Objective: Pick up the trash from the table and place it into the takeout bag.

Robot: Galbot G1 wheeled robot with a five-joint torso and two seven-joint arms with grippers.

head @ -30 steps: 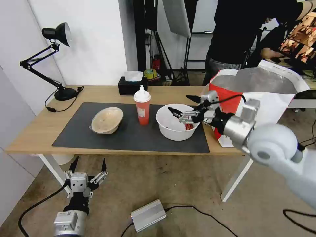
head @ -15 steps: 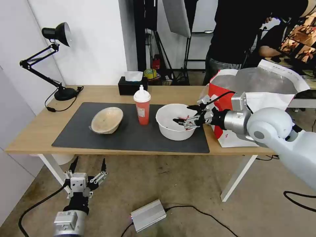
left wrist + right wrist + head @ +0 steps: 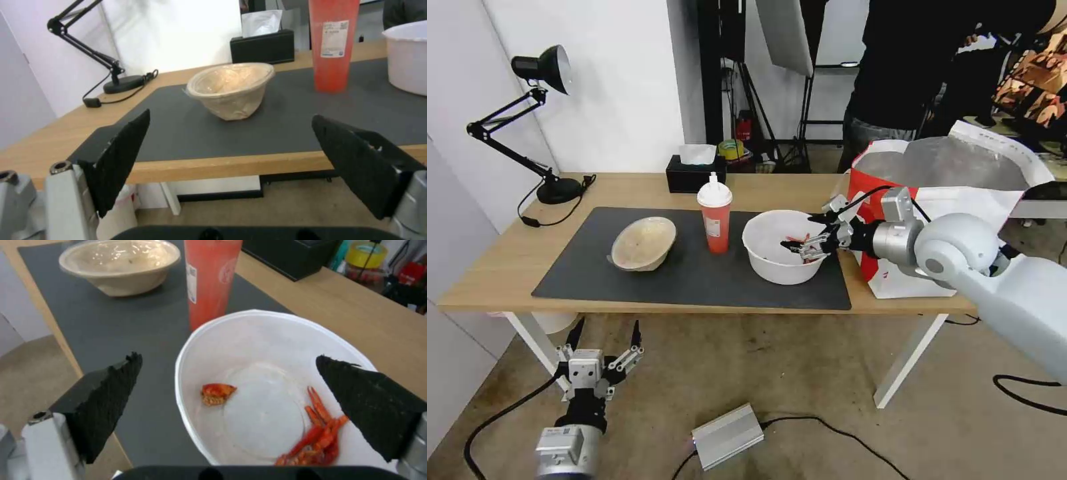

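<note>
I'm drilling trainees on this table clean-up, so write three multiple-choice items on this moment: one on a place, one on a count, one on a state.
1. Where is the right tool?
A. at the white bowl's rim
B. inside the takeout bag
C. over the tissue box

2. How many trash items stand on the dark mat?
A. one
B. two
C. three

3. What state is the left tool in?
A. shut on the cup
B. open, beside the table
C. shut on the beige bowl

Answers: 1 A, its open fingers straddle the white bowl rim. 2 C, the beige bowl, red cup and white bowl all stand on the dark mat. 3 B, its fingers are spread beside the table edge, holding nothing.
</note>
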